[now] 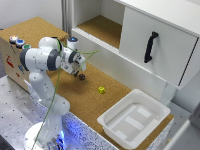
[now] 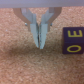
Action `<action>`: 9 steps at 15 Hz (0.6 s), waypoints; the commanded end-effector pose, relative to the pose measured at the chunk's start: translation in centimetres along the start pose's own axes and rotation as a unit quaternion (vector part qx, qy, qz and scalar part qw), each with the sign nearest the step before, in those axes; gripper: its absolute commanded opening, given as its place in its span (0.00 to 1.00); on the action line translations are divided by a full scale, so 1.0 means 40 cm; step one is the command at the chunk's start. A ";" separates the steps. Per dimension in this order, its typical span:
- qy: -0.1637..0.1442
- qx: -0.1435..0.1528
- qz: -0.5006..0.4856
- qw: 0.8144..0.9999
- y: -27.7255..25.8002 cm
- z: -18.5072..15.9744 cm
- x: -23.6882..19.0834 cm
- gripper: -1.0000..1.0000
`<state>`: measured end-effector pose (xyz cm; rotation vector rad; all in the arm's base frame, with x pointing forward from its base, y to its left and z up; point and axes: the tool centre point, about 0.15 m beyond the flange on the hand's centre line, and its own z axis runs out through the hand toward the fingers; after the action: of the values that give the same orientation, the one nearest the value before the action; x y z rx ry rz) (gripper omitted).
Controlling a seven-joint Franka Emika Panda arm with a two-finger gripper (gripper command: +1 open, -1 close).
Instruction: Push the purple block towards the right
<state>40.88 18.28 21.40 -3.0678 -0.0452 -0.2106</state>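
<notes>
The purple block [image 2: 75, 40] is a small dark cube with yellow markings, resting on the cork surface right beside my gripper [image 2: 40, 45]. My fingers [image 2: 35, 32] are pressed together with nothing between them, and their tips are low over the cork. A small gap separates them from the block. In the exterior view the gripper [image 1: 79, 73] hangs over the left part of the cork counter, and the purple block [image 1: 82, 77] shows as a dark speck at its tip.
A yellow-green small block [image 1: 101, 90] lies on the cork toward the exterior view's right of the gripper. Further right stands a white tray [image 1: 111, 123]. A white cabinet with a black handle [image 1: 150, 46] rises behind. A box with coloured buttons [image 1: 17, 42] sits at the left.
</notes>
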 end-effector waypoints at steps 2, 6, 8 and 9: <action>-0.022 -0.020 0.018 0.999 0.112 0.011 0.007 0.00; -0.017 -0.036 0.038 0.998 0.186 0.005 0.019 0.00; -0.012 -0.041 0.050 0.998 0.224 -0.005 0.025 0.00; -0.011 -0.044 0.054 0.998 0.239 -0.007 0.027 0.00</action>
<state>41.89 12.31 20.78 -3.1036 0.0799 -0.1695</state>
